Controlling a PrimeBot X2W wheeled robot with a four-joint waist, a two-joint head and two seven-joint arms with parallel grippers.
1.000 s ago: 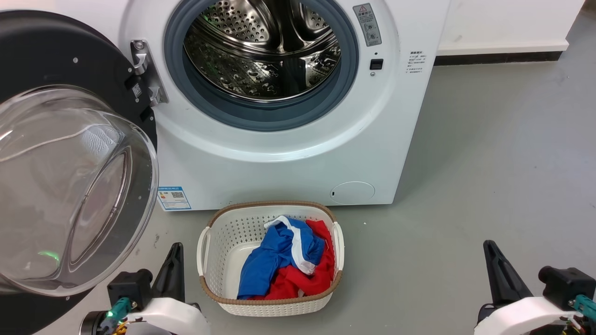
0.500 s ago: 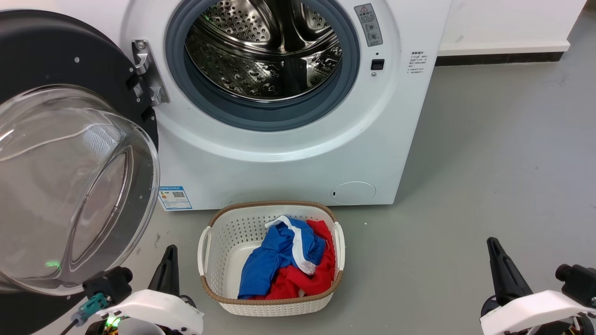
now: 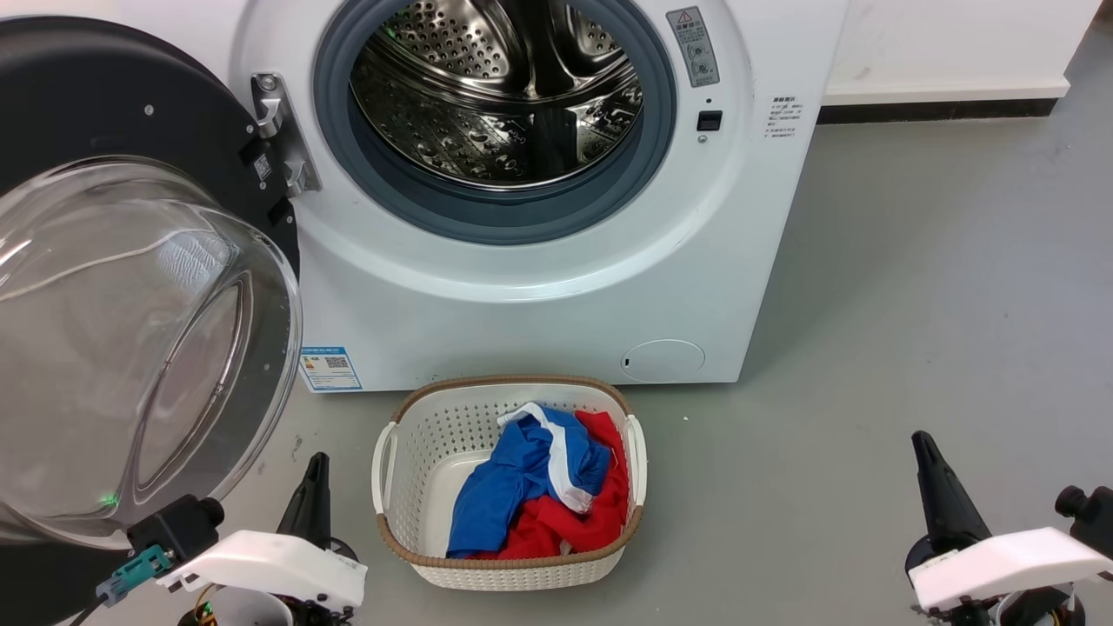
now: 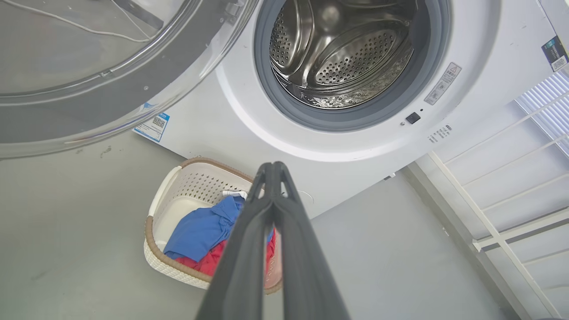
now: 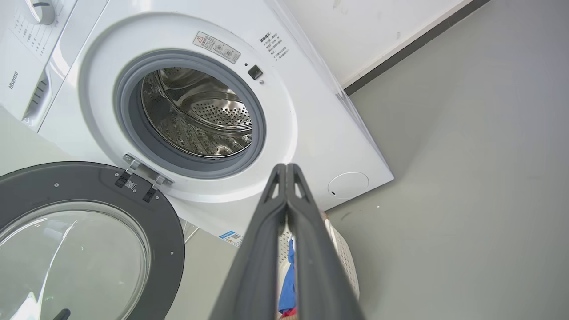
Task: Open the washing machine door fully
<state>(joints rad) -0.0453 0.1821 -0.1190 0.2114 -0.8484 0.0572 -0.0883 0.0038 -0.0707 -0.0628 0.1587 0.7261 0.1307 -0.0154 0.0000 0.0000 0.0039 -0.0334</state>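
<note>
My left gripper [image 3: 318,469] is low down, with its two dark fingers pressed together and nothing between them. My right gripper [image 3: 923,452] is the same: fingers together, holding nothing.

The washing machine door [image 3: 113,96] is swung wide open on its hinge [image 3: 280,130]. It stands up and to the left of my left gripper, and far off to the left of my right gripper. Its big clear glass bowl [image 3: 130,348] bulges out toward me. The bottom edge of the bowl is just above the wrist of my left arm. The left gripper's fingers are near the door but not touching it.

Ahead of both grippers is the white washing machine [image 3: 539,313], with its round mouth open. Inside it I can see the shiny steel drum [image 3: 504,96], with a grey rubber ring [image 3: 487,217] around it.

Between my two grippers, much closer to the left one, a white basket [image 3: 509,382] stands on the grey floor [image 3: 913,304]. It is just in front of the machine. A blue cloth [image 3: 513,478] and a red cloth [image 3: 600,517] lie in it, the blue partly on top of the red.
</note>
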